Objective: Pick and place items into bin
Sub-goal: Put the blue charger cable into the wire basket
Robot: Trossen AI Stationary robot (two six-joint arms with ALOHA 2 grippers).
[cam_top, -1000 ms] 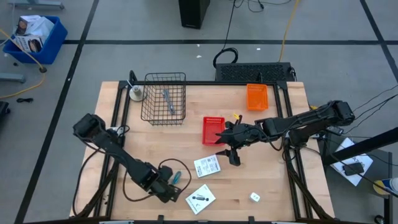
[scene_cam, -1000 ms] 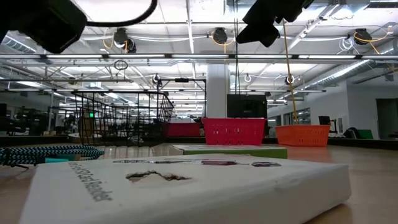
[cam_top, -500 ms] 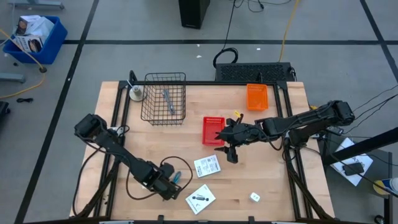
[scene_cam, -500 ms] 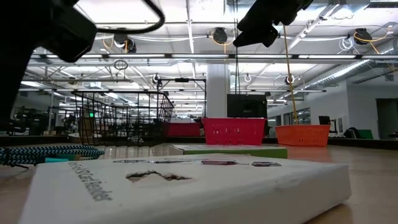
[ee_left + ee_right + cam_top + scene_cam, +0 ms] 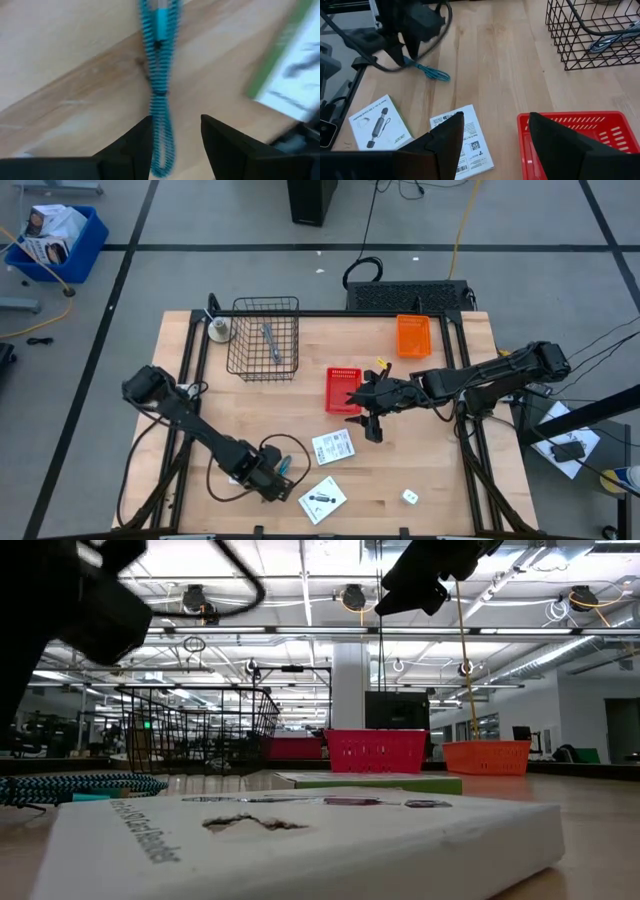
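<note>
The teal stick with its braided teal cord loop (image 5: 160,95) lies flat on the wood near the table's near edge (image 5: 283,465). My left gripper (image 5: 176,145) is open low over it, its fingers on either side of the loop's end; I cannot tell whether they touch it. My right gripper (image 5: 495,145) is open, up in the air beside the red bin (image 5: 343,390). Two white printed packets (image 5: 333,446) (image 5: 322,500) and a tiny white block (image 5: 410,496) lie on the table. A bundled blue-grey braided cord (image 5: 270,343) lies in the wire basket (image 5: 263,370).
An orange bin (image 5: 413,335) stands near the far right of the table, the wire basket at the far left. A round white object (image 5: 218,330) sits beside the basket. The nearer packet (image 5: 300,830) fills the low view's foreground. Bare wood lies right of the packets.
My left gripper has come down a little, closer to the teal stick and its cord. The items on the table have stayed where they were.
</note>
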